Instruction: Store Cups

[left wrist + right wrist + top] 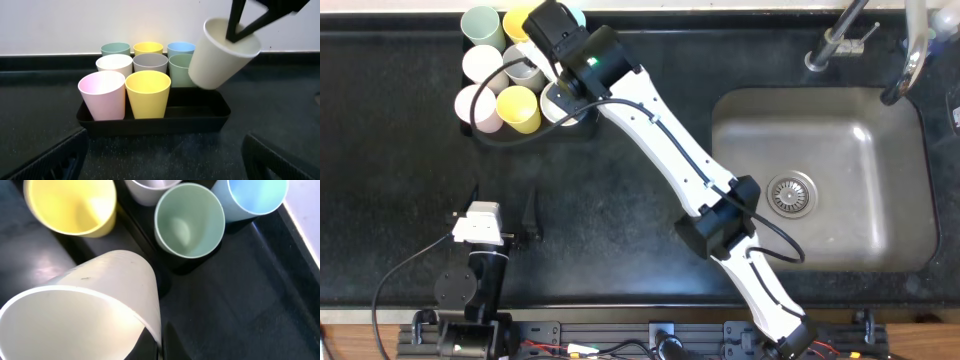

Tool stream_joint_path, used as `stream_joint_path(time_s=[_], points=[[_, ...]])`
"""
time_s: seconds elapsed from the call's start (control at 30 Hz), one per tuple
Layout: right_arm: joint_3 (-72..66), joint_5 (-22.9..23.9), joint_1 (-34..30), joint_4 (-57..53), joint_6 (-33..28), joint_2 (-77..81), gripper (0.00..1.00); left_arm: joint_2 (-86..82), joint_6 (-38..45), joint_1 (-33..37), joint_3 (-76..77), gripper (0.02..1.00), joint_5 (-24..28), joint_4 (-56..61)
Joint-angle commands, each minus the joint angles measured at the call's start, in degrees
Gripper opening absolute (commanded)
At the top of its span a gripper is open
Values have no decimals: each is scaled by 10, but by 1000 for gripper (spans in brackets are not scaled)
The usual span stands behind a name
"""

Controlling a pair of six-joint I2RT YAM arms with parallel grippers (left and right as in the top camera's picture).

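Left wrist view: the right gripper [244, 29] pinches a tilted cream cup [222, 57] by its rim over the vacant corner of the tray [150, 126], beside 8 stored cups [147, 92]. It is the placing step, seemingly; next, right it and lower.

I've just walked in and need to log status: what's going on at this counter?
The right gripper is shut on the rim of a white cup, holding it tilted above the black tray by the wall. Eight other cups stand upright in the tray, and the front corner spot beside the yellow cup looks free. The left gripper is open, low over the counter, facing the tray and holding nothing.
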Motion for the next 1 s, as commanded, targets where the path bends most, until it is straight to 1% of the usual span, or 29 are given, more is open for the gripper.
stream_joint_path(time_s=[0.03,0.17,0.23,0.6,0.77,1.0], points=[[19,21,0,21,-12,21,40,-5,12,-4,-2,998,1,0],[19,12,0,37,-12,28,40,-5,12,-4,-2,998,1,0],[19,-2,2,38,-19,34,47,-5,12,-4,-2,998,1,0],[18,-2,5,13,-20,68,42,-5,12,-4,-2,998,1,0],[18,-17,5,13,-27,80,42,-5,12,-4,-2,998,1,0],[18,-16,4,11,-29,91,42,-5,12,-4,-2,998,1,0]])
